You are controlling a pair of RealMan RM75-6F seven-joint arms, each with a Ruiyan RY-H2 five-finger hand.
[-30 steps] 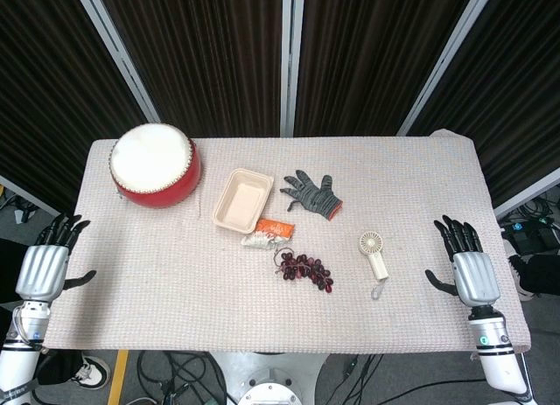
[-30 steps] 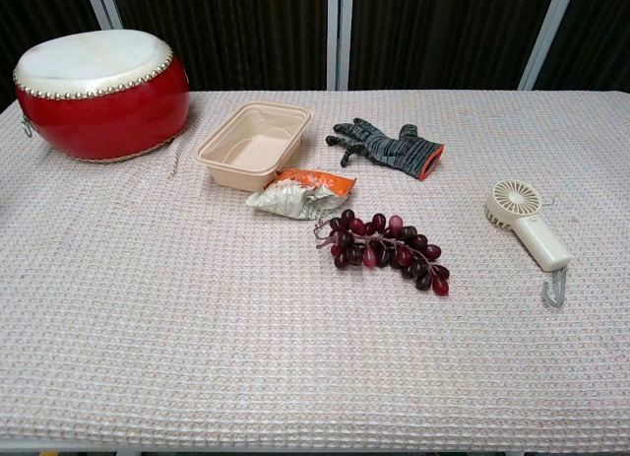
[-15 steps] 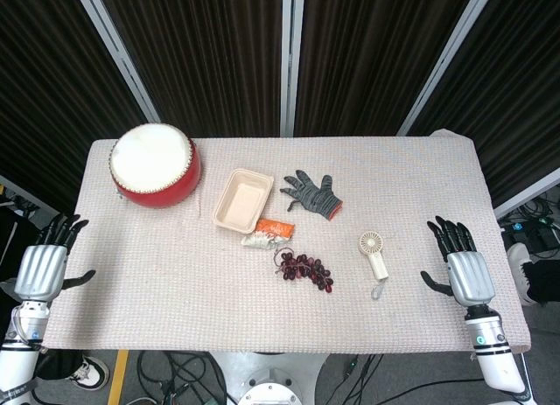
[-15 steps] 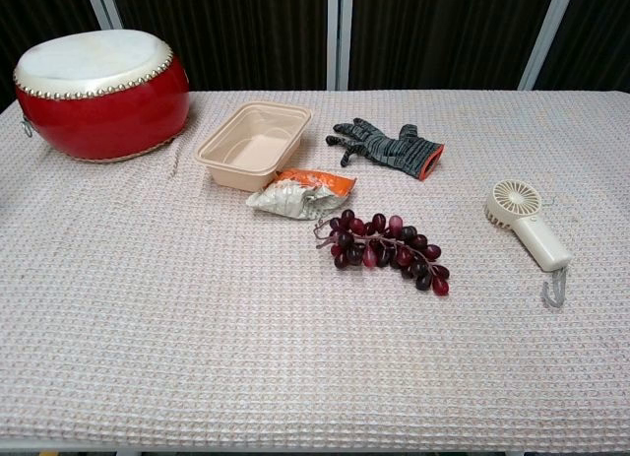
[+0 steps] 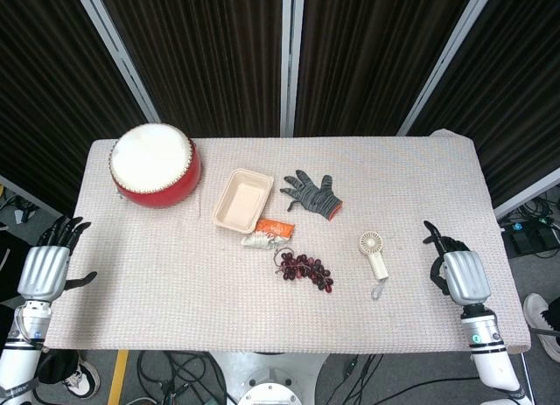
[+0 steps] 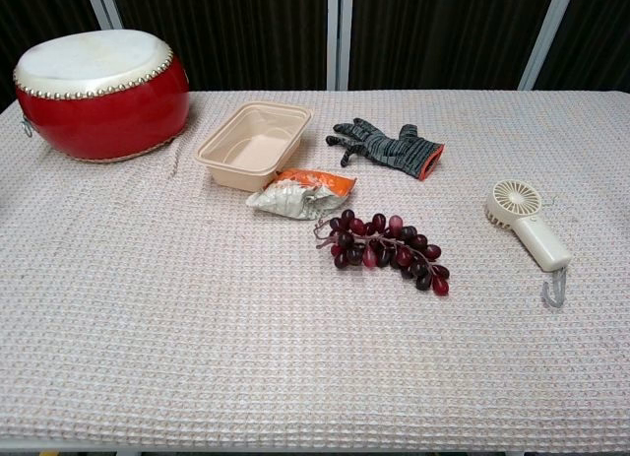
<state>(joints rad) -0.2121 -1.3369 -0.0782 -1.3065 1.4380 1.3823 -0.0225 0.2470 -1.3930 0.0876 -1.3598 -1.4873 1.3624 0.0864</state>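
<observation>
**Both hands empty at the table edges; handheld fan nearest the right hand**

Overhead, head view: right hand (image 5: 458, 272) sits over the right end of the table (image 5: 175, 282), back of the hand up, fingers bent downward and inward, nothing in them; whether they touch the cloth cannot be told. Nearest thing is the cream handheld fan (image 5: 374, 254), lying flat to its left, apart from it. Left hand (image 5: 44, 269) is off the table's left edge, fingers spread, holding nothing. Mid-table: bunch of dark red grapes (image 5: 305, 269), crumpled orange snack packet (image 5: 270, 233) touching the beige tray (image 5: 242, 199), grey glove (image 5: 312, 193), red drum (image 5: 154, 164) at far left.

Chest view: neither hand shows. Fan (image 6: 528, 226) lies head away, wrist loop toward the near edge, well right of the grapes (image 6: 384, 249).
</observation>
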